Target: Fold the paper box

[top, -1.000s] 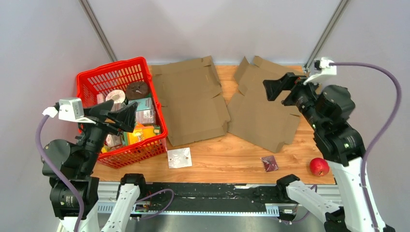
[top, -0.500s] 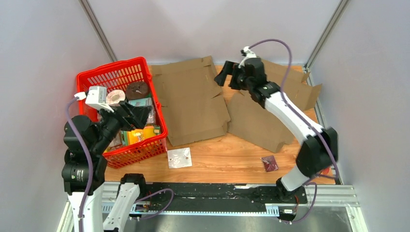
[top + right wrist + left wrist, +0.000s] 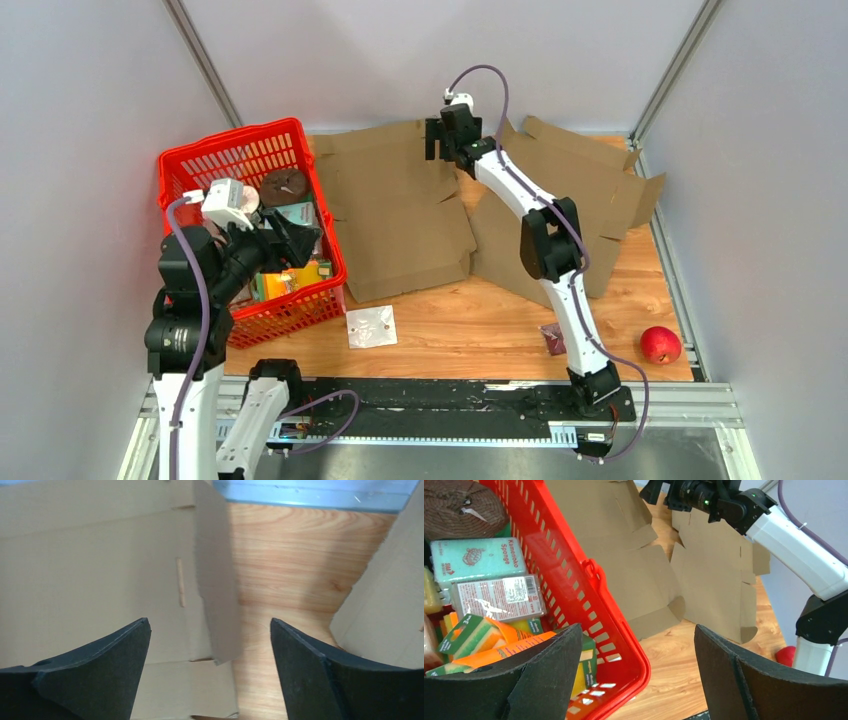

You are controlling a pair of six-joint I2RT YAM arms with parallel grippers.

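Well, from above, the right gripper (image 3: 440,140) hangs with jaws apart over the far right corner of the left cardboard sheet (image 3: 395,215). That sheet lies flat mid-table beside the red basket (image 3: 230,137), its long axis running away from the arms. In the left wrist view the left gripper (image 3: 637,630) gapes empty over the basket, the sheet off to its right, so the right arm is nearer. In the right wrist view the sheet's side flap (image 3: 215,580) lies directly under the parted fingers (image 3: 100,665).

The teal pack (image 3: 476,560) in the red basket (image 3: 561,577) reads "Kamenoko Sponge".
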